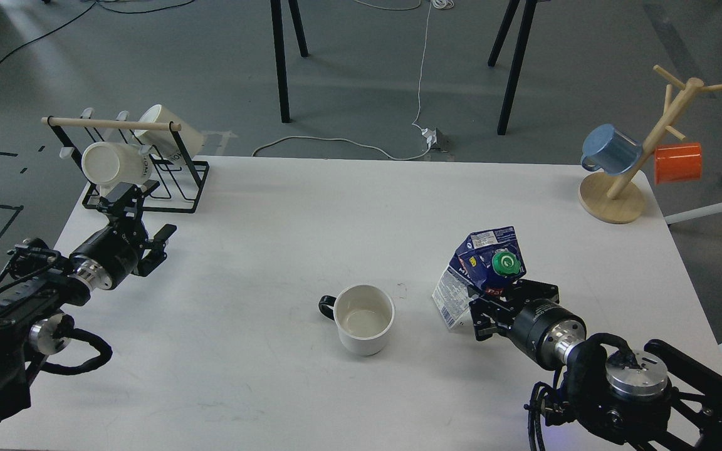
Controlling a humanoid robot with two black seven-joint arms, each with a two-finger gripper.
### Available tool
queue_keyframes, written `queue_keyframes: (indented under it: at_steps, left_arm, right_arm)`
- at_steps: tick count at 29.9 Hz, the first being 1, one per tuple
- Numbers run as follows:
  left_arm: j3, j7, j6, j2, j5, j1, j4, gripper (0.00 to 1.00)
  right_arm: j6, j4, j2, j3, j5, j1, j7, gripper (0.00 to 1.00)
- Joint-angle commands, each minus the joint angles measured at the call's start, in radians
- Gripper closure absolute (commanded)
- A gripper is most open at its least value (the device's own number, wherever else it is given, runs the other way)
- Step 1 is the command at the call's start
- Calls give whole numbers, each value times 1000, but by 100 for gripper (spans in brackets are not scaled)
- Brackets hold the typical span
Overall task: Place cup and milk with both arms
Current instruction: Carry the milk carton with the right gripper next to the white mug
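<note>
A white cup (pixel 364 318) with a dark handle stands upright near the table's middle front. My right gripper (pixel 483 300) is shut on a blue and white milk carton (pixel 479 274) with a green cap, held upright just right of the cup. My left gripper (pixel 124 195) is at the far left, just in front of a black rack; its fingers look empty, and they are open.
A black wire rack (pixel 148 166) with two white mugs stands at the back left. A wooden mug tree (pixel 637 163) with a blue mug and an orange mug stands at the back right. The white table (pixel 273 238) spans the view.
</note>
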State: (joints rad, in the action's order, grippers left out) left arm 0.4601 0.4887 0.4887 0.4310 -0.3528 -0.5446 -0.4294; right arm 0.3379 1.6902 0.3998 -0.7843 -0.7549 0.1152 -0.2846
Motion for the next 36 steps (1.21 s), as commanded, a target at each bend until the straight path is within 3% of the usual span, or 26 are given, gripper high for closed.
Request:
queue_keyframes:
  at_steps: [1, 11, 16, 21, 23, 36]
  left_arm:
    - [0, 0, 0, 0, 0, 0, 9, 1]
    - [0, 0, 0, 2, 0, 0, 11, 1]
    - [0, 0, 0, 2, 0, 0, 11, 1]
    - [0, 0, 0, 3, 0, 0, 11, 1]
    - [0, 0, 0, 5, 0, 0, 11, 1]
    - [0, 0, 0, 8, 0, 9, 11, 1]
  right_arm:
    - [9, 0, -47, 20, 35, -2, -4, 67]
    - [9, 0, -75, 60, 54, -2, -22, 66]
    - [9, 5, -75, 59, 54, -2, -24, 58]
    - [9, 13, -75, 57, 54, -2, -24, 29]
    - [9, 13, -75, 56, 52, -2, -24, 6]
    - [9, 42, -62, 46, 51, -35, -22, 5]
